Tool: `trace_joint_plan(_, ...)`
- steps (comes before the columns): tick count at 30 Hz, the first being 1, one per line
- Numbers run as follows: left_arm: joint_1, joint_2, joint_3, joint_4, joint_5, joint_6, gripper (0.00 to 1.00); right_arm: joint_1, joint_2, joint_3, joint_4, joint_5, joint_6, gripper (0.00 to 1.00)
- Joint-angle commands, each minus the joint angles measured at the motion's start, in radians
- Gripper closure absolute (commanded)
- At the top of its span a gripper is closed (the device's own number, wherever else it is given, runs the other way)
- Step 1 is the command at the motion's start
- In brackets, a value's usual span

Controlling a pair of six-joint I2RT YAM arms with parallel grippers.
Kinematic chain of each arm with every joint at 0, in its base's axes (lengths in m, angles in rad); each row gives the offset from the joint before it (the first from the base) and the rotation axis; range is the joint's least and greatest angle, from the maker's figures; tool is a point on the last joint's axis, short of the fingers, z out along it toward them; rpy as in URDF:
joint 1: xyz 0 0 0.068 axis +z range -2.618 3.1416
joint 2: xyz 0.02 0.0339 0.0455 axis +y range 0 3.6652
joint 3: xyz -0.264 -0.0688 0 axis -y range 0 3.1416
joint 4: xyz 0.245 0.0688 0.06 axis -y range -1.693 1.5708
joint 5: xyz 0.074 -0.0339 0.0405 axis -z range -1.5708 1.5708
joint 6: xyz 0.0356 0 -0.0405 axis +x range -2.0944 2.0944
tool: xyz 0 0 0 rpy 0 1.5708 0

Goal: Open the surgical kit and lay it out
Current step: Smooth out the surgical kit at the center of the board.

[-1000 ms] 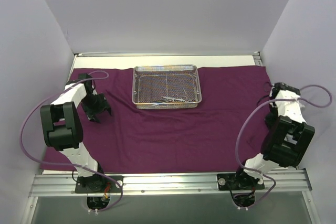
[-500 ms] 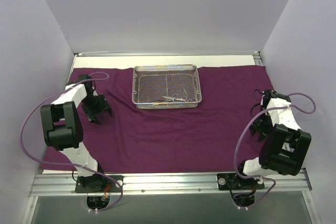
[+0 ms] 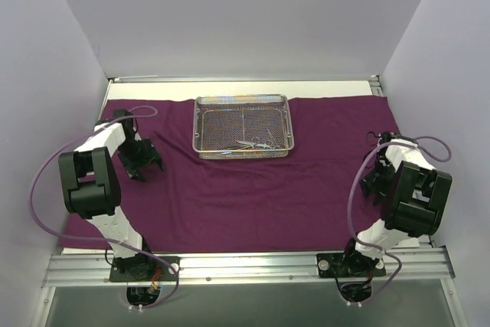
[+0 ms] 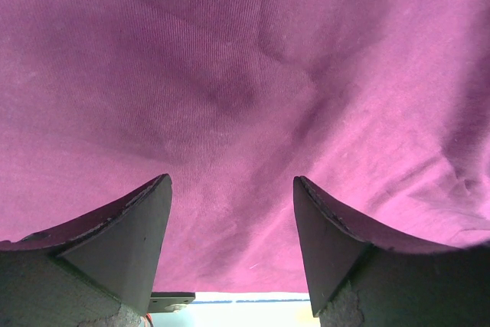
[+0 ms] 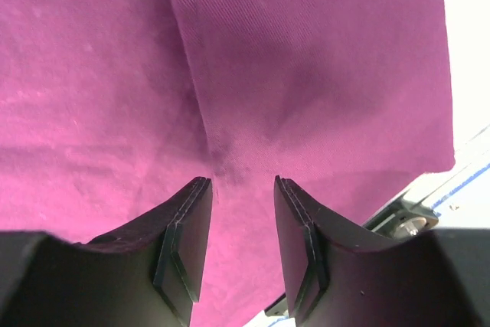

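Observation:
The dark purple cloth wrap [image 3: 253, 189] lies spread flat over the table. The silver wire-mesh tray [image 3: 243, 125] stands on it at the back centre, with several thin silver instruments [image 3: 249, 145] lying along its near side. My left gripper [image 3: 143, 165] is open and empty, low over the cloth at the left; the left wrist view shows wrinkled purple cloth [image 4: 245, 105] between its fingers [image 4: 130, 227]. My right gripper [image 3: 374, 188] is open and empty, low over the cloth near its right edge; a crease in the cloth [image 5: 207, 135] runs toward the gap between its fingers [image 5: 184, 235].
White walls close in the left, right and back. A metal rail [image 3: 245, 266] with both arm bases runs along the near edge. The bare white table [image 5: 467, 51] shows past the cloth's right edge. Purple cables loop beside each arm.
My right arm has swung in toward the middle and lowered its gripper onto the cloth at the right. The left arm has barely moved.

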Motion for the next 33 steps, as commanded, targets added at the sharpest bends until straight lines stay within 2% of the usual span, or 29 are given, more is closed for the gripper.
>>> trace_joint_plan(1,0.006,0.012,0.020,0.025,0.016,-0.002,0.27,-0.002,0.025,0.024,-0.003,0.011,-0.015,0.62)
trace_joint_plan(6,0.006,0.023,0.025,0.027,0.014,-0.001,0.27,0.000,0.073,0.016,0.014,0.008,-0.011,0.66)
trace_joint_plan(8,0.006,0.026,0.027,0.027,0.011,0.001,0.27,0.000,0.081,0.009,0.021,0.014,-0.005,0.76)
trace_joint_plan(9,0.006,0.027,0.027,0.025,0.011,-0.001,0.27,-0.002,0.084,0.008,0.018,0.023,-0.002,0.87)
trace_joint_plan(12,0.006,0.029,0.027,0.028,0.013,-0.001,0.27,-0.005,0.099,0.016,0.002,0.058,0.004,1.00)
trace_joint_plan(18,0.006,0.026,0.028,0.030,0.019,0.002,0.27,-0.049,0.067,0.096,-0.085,0.184,0.003,1.00)
trace_joint_plan(21,0.006,0.024,0.025,0.038,0.030,-0.002,0.27,-0.138,0.023,0.127,-0.140,0.244,0.044,1.00)
trace_joint_plan(26,0.006,0.014,0.016,0.048,0.043,-0.004,0.27,-0.297,-0.030,0.171,-0.245,0.438,0.248,1.00)
trace_joint_plan(30,0.012,0.003,0.002,0.056,0.059,-0.002,0.27,-0.376,-0.053,0.200,-0.213,0.547,0.245,1.00)
trace_joint_plan(31,0.017,-0.003,0.001,0.056,0.059,-0.001,0.27,-0.385,-0.051,0.205,-0.164,0.555,0.209,0.90)
trace_joint_plan(32,0.018,-0.006,-0.003,0.059,0.060,0.001,0.27,-0.394,-0.033,0.223,-0.148,0.552,0.163,0.73)
trace_joint_plan(33,0.020,-0.009,-0.006,0.059,0.065,0.001,0.27,-0.400,-0.016,0.240,-0.151,0.558,0.115,0.64)
